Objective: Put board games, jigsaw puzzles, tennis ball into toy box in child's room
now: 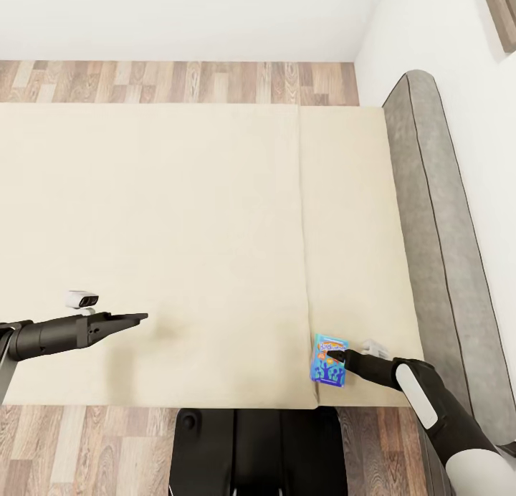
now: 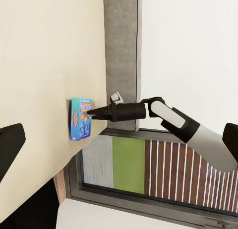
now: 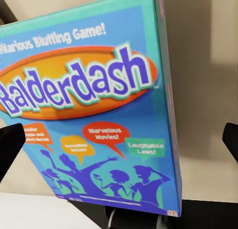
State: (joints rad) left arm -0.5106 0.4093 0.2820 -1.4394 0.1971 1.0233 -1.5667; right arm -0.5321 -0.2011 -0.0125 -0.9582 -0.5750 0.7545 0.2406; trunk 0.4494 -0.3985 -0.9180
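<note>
**Blue board game at my right fingertips**

Blue and teal, the flat cardboard board game box [image 1: 330,359] lies face up on the cream fabric bed [image 1: 179,231], close to its near edge. My right gripper [image 1: 344,354] reaches over the box; through the right wrist camera I read "Balderdash" on the lid [image 3: 94,115], with the two black fingertips [image 3: 10,147] spread wide to either side of it, so the fingers are open and not yet closed on anything. From the left wrist camera, the right gripper's tip [image 2: 95,112] sits right at the box face [image 2: 81,119]; I cannot tell whether it touches.

My left gripper [image 1: 136,317] hovers over bare bedding, well apart from the box. Its fingers are spread wide open, holding nothing. A grey padded headboard [image 1: 430,216] runs just beyond my right arm.
</note>
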